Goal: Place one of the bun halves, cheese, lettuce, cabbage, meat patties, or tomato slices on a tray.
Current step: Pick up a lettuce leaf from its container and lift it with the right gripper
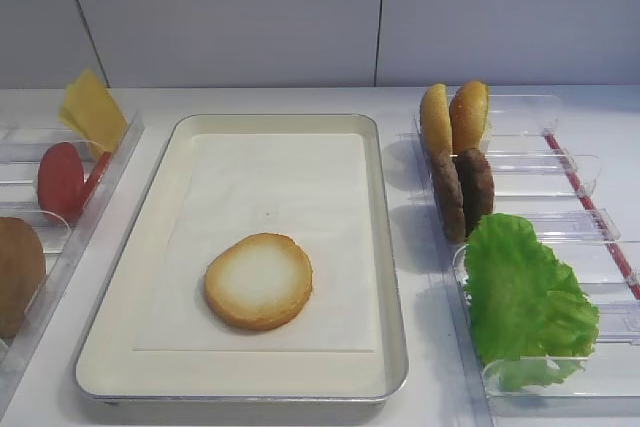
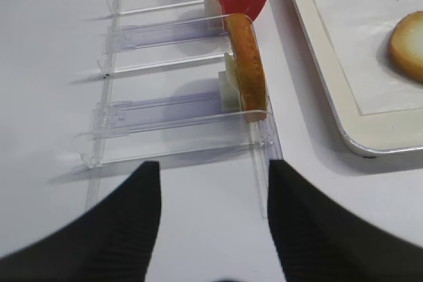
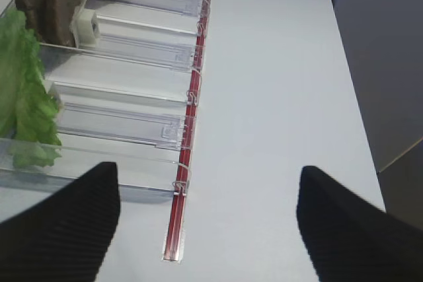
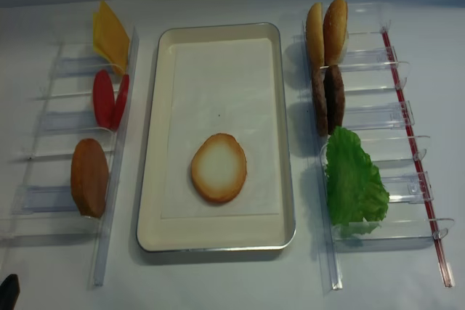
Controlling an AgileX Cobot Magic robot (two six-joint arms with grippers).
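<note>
While the silver metal tray (image 4: 149,143) with rounded corners is lying lengthwise between two rows of clear plastic bins (image 4: 378,117), one bun half (image 4: 219,168) is resting flat on its cream liner, pale toasted face upward, slightly oval with its long axis running along the tray. Two more bun halves (image 4: 325,32) are standing on edge in the right bins, above two rough dark patties (image 4: 328,99) and a ruffled green lettuce leaf (image 4: 352,181). On the left, a thin yellow cheese slice (image 4: 110,36), red tomato slices (image 4: 109,99) and another bun (image 4: 89,176) are standing upright. Both the right gripper (image 3: 208,219) and left gripper (image 2: 215,219) are hanging with ribbed black fingers spread apart, holding nothing.
</note>
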